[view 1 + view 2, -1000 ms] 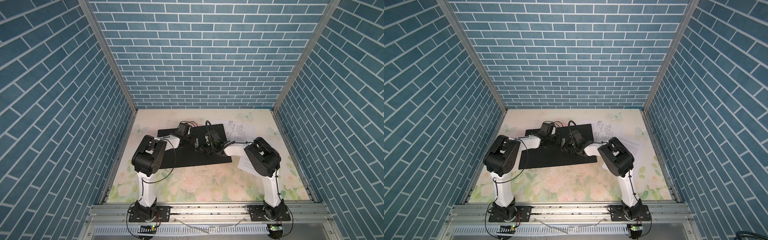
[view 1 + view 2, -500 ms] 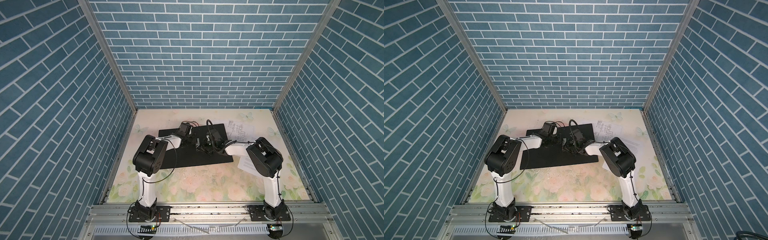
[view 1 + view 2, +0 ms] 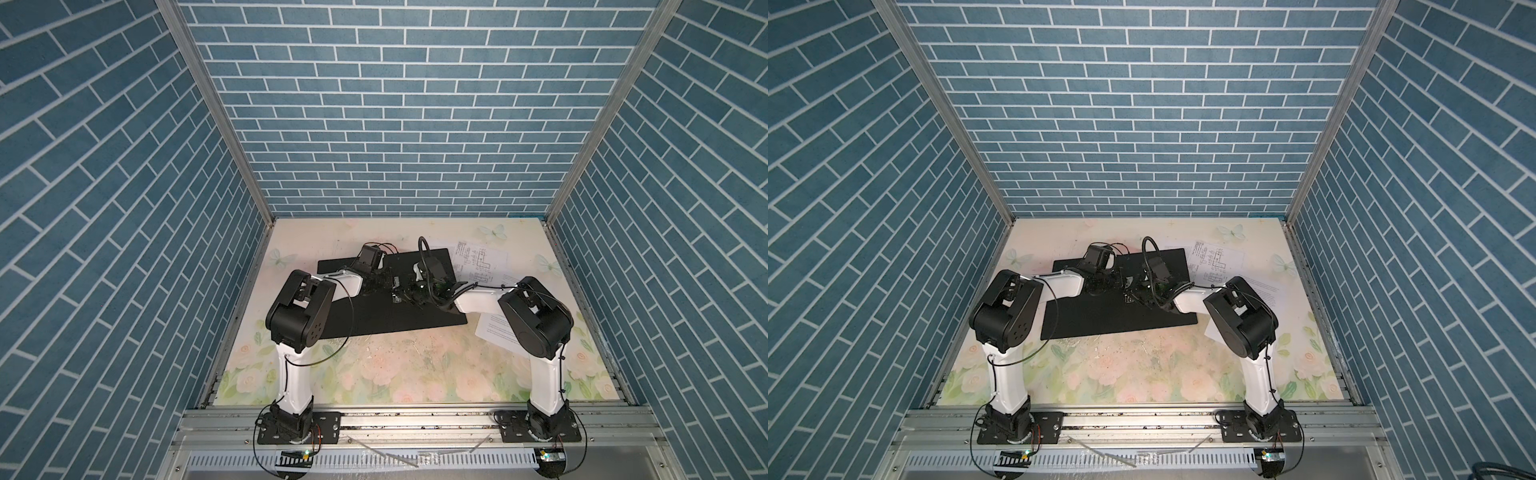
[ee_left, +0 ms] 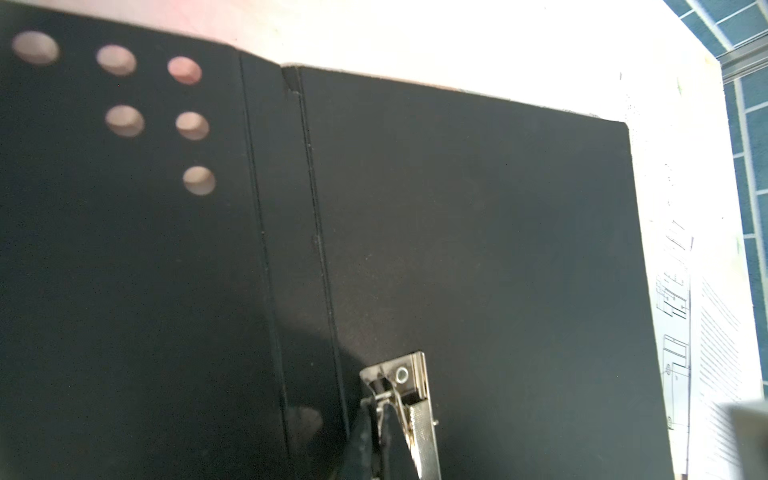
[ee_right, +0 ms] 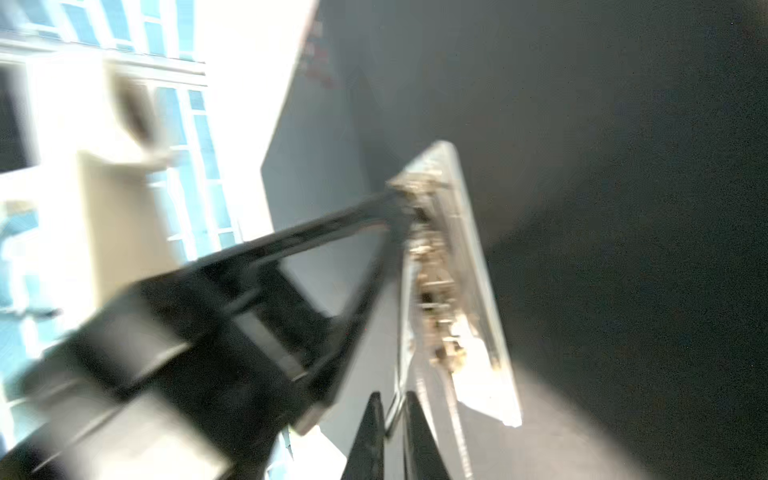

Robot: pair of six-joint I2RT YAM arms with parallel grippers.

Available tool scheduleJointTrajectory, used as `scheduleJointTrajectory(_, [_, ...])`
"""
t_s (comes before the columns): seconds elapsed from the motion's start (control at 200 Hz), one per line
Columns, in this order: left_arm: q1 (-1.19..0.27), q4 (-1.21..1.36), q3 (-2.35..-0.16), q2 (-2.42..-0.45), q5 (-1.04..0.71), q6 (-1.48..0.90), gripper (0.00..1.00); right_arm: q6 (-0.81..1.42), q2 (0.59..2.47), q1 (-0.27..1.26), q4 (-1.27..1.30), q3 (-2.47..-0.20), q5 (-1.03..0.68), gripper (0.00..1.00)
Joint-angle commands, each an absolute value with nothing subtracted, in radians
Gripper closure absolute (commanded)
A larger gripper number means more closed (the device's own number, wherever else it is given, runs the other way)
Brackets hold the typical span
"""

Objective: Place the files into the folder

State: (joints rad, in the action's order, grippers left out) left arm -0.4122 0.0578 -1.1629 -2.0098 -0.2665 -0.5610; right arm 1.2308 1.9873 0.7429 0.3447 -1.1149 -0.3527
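Observation:
The folder [image 3: 374, 316] [image 3: 1100, 320] lies open on the table, its matte black inside up [image 4: 498, 249]. A metal clip [image 4: 415, 374] [image 5: 453, 257] sits beside its spine. Both grippers meet at this clip. My left gripper [image 3: 384, 282] [image 4: 380, 428] is shut on the wire end of the clip. My right gripper [image 3: 399, 293] [image 5: 392, 419] pinches a thin metal strip of the clip between nearly closed fingers; this view is blurred. The files lie to the right of the folder: a sheet with drawings [image 3: 478, 259] [image 3: 1214, 259] [image 4: 681, 332] and a text sheet [image 3: 496, 328] partly under my right arm.
The folder's left flap has several round holes [image 4: 124, 120]. The floral table [image 3: 395, 374] is walled by blue brick panels [image 3: 395, 124] on three sides, with the arm bases on a rail [image 3: 415, 419] at the front.
My right arm's elbow has drifted slightly to the right, and the folder's front right corner has shifted a little to the right. The left arm has stayed put.

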Motion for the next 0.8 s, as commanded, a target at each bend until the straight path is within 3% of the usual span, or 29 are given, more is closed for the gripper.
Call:
scheduleJointTrajectory(0.0, [-0.41, -0.082, -1.121, -2.084, -0.244, -0.563, 0.91, 1.227, 1.953, 0.721, 0.444, -0.996, -0.338, 0.85])
scheduleJointTrajectory(0.32, [-0.41, -0.091, -1.115, -2.067, -0.245, -0.56, 0.9, 1.193, 1.927, 0.66, 0.453, -0.831, -0.267, 0.8])
scheduleJointTrajectory(0.48, [-0.41, -0.071, -1.099, -2.037, -0.267, -0.586, 0.84, 1.167, 1.962, 0.659, 0.381, -0.837, -0.267, 0.81])
scheduleJointTrajectory(0.6, [-0.408, -0.08, -1.107, -1.998, -0.27, -0.601, 0.73, 1.17, 1.971, 0.66, 0.383, -0.818, -0.267, 0.81])
scheduleJointTrajectory(0.795, [-0.405, -0.079, -1.11, -1.933, -0.253, -0.631, 0.45, 1.167, 1.987, 0.66, 0.404, -0.807, -0.278, 0.82])
